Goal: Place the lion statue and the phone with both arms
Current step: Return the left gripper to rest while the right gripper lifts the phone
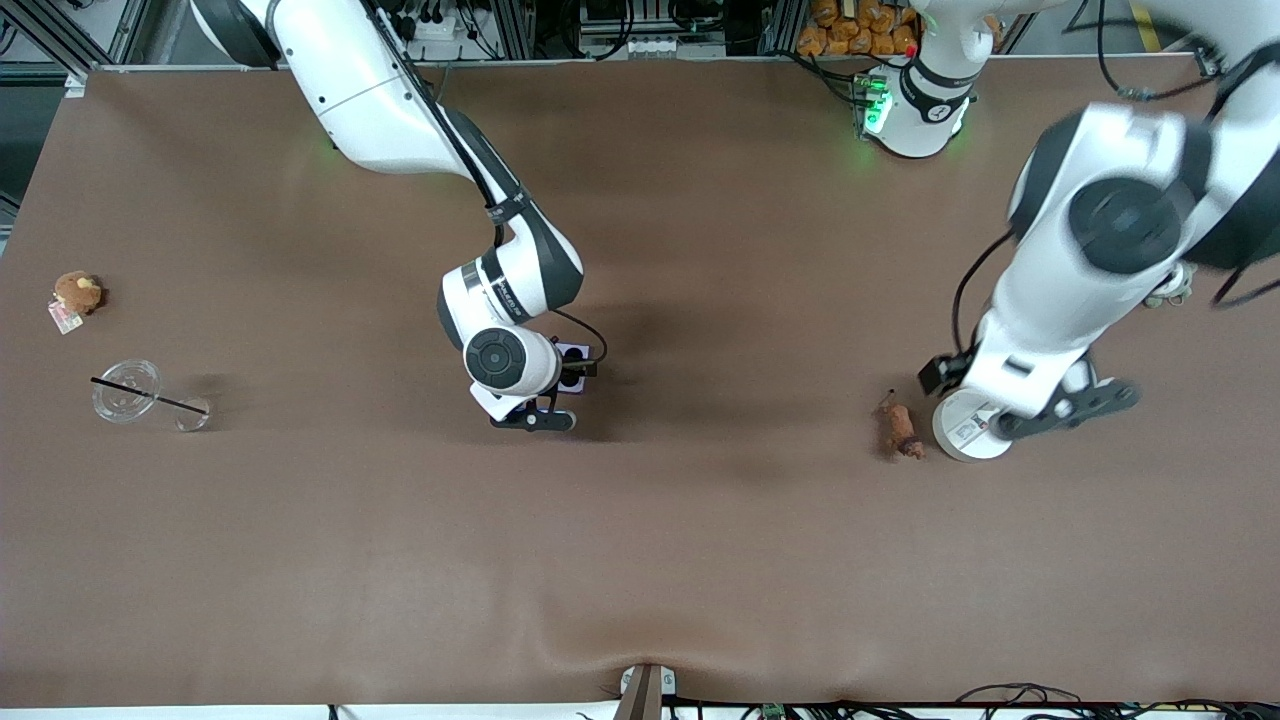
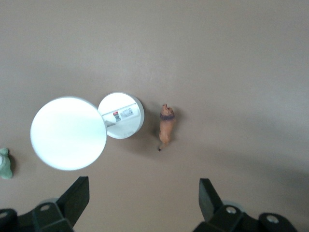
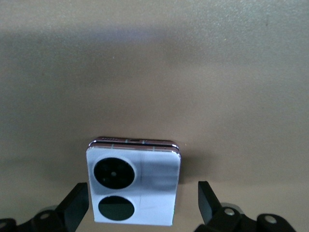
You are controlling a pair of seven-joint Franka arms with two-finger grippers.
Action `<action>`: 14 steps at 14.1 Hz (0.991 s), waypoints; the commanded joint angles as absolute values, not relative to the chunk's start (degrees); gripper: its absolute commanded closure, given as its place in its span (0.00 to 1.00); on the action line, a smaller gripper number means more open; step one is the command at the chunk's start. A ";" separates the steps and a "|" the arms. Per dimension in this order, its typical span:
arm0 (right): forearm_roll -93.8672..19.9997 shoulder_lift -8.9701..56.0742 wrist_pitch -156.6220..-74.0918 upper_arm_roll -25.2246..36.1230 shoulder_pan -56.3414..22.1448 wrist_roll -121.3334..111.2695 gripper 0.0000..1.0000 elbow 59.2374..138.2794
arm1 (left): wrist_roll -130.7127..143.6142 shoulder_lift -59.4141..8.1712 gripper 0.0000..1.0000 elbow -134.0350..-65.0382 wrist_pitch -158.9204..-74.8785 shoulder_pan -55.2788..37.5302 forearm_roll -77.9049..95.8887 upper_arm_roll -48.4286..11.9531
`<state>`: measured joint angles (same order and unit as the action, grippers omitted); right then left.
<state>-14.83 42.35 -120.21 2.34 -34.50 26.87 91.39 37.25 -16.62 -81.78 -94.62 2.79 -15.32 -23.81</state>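
On the table, the lion lies released and the phone waits to be picked up, under spread grippers.
Lion statue (image 1: 901,431) lies apart from the open left gripper (image 1: 1068,405), beside a white disc (image 1: 962,427); phone (image 3: 133,186) rests flat between the right gripper (image 3: 143,205) fingers, untouched.

Brown matte surface (image 1: 700,560) fills nearly the whole front view, lit from above, soft dark shadows near its centre. Slight wrinkle or bulge in the covering at 6 o'clock, next to a small metal bracket (image 1: 645,690) on the edge. Along 12 o'clock: aluminium frame rails (image 1: 520,25), black cables, a white power strip (image 1: 432,28), a pile of orange-brown bags (image 1: 860,28) at about 1 o'clock. Green indicator light glows on the surface there. Grey floor strip at 9 o'clock; cables trail along the 5 o'clock edge.
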 commanded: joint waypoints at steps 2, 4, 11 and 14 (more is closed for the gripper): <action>-16.17 43.68 -121.82 2.72 -35.42 27.69 0.00 91.32 | 33.60 -11.18 0.00 -80.33 -91.59 7.28 -10.04 -24.26; -16.35 43.77 -121.82 2.72 -35.42 27.69 0.00 91.32 | 29.29 -7.49 0.00 -80.51 -90.62 10.96 -4.59 -23.73; -16.35 43.59 -121.72 2.72 -35.33 27.69 0.00 91.14 | 11.08 -1.60 0.00 -81.82 -84.73 15.39 -3.08 -21.12; -16.26 44.12 -122.52 2.72 -35.51 27.69 0.00 91.23 | 10.99 1.04 0.00 -85.24 -84.73 2.07 -1.50 -6.65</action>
